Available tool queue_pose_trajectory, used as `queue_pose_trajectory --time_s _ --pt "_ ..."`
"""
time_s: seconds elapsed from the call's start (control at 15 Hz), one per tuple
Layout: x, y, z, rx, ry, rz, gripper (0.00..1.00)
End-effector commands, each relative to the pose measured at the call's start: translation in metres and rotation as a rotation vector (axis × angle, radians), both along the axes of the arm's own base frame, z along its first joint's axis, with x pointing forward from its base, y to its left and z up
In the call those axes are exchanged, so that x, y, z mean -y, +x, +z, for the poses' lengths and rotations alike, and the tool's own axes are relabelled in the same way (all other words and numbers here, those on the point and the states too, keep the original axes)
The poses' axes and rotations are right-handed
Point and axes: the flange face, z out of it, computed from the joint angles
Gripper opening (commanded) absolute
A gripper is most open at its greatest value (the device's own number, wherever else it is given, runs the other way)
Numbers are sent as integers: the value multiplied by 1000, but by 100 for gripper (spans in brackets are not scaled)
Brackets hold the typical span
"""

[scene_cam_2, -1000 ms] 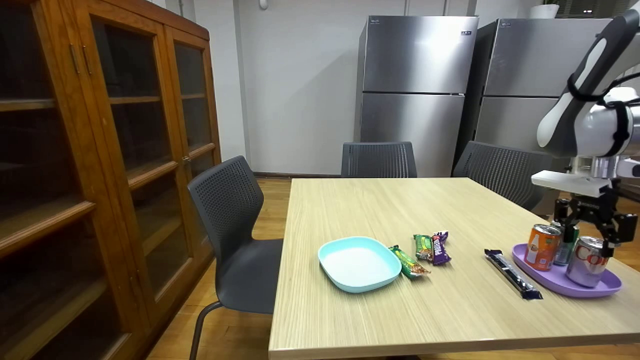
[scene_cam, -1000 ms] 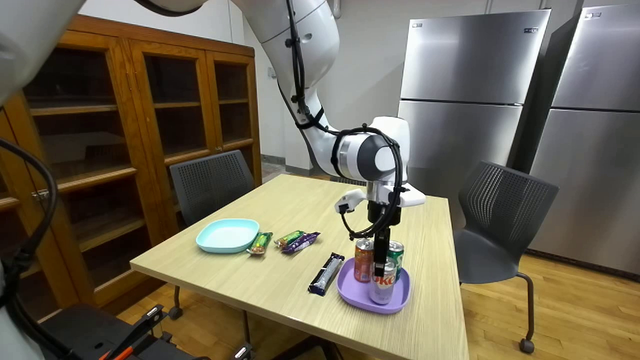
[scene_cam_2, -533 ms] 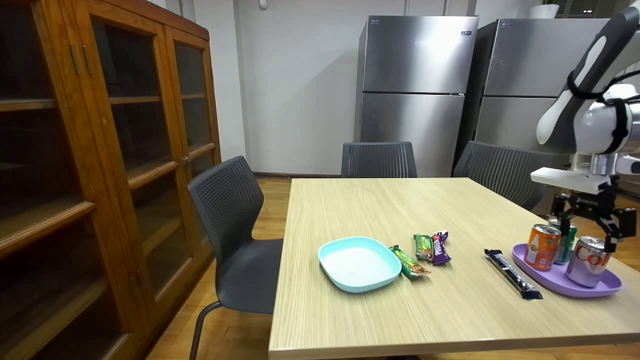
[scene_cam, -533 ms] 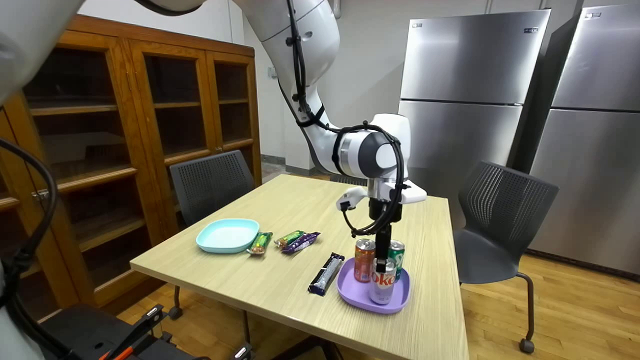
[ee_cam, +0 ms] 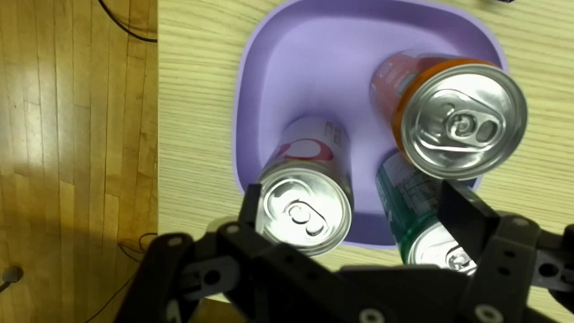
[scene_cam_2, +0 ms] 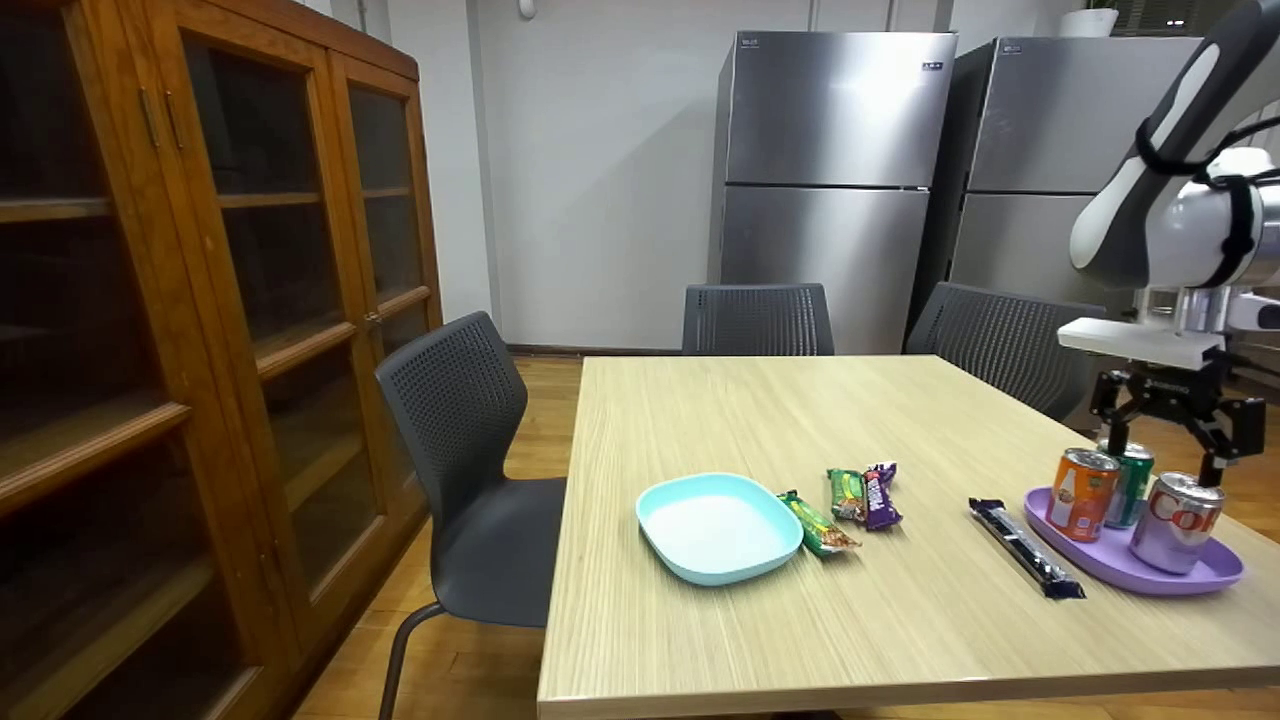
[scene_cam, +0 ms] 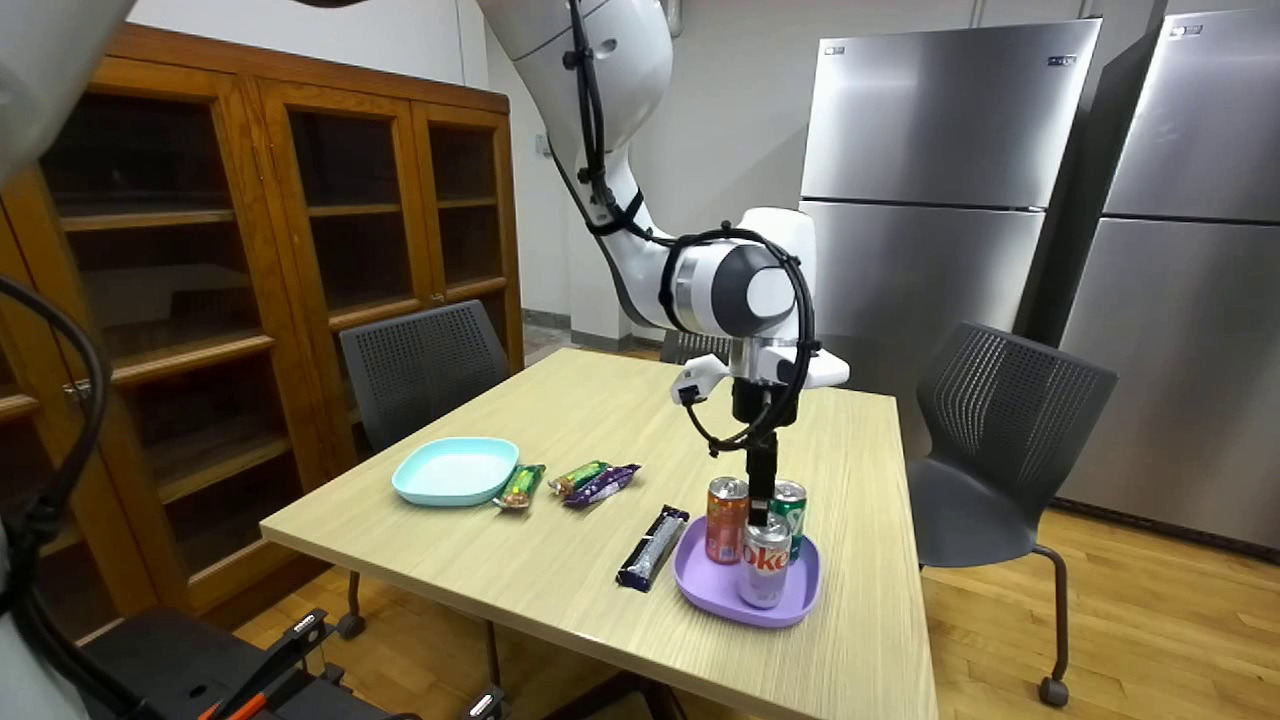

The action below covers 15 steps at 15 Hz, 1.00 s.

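"Brown wood, far left in an exterior view?"

"Cabinet, glass-doored. Then, moving right, left chair, dark grey, at the edge of the desk."

"On the desk itself?"

"First, plate, pale turquoise. Just beside it, green packet; then second green packet, lying against a purple packet."

"Going on right?"

"Bar in a dark wrapper, lying aslant near the lilac tray."

"And on the tray?"

"Orange can, silver can, green can, all upright. Orange can just beside green can; silver can apart from both."

"Pincer: where, and holding what?"

"Hanging from the white arm, above the cans, pointing down, with fingers spread wide and gripping nothing. In the wrist view, one finger at the left over the edge of the silver can, the other at the right over the green can."

"Touching either?"

"Cannot tell."

"Farther right, beyond the desk?"

"Left fridge, steel; then right chair, dark grey, beside the desk; last, right fridge, steel too, cut by the edge of view."
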Motion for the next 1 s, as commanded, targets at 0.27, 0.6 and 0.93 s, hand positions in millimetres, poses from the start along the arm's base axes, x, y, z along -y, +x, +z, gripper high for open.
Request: queue_pose_trajectory --time_s 0.27,0.6,0.93 --pt "-23 -11 47 5 78 113 100" --pt "-54 -1 56 9 102 198 100" --pt "-102 12 48 10 118 307 100"
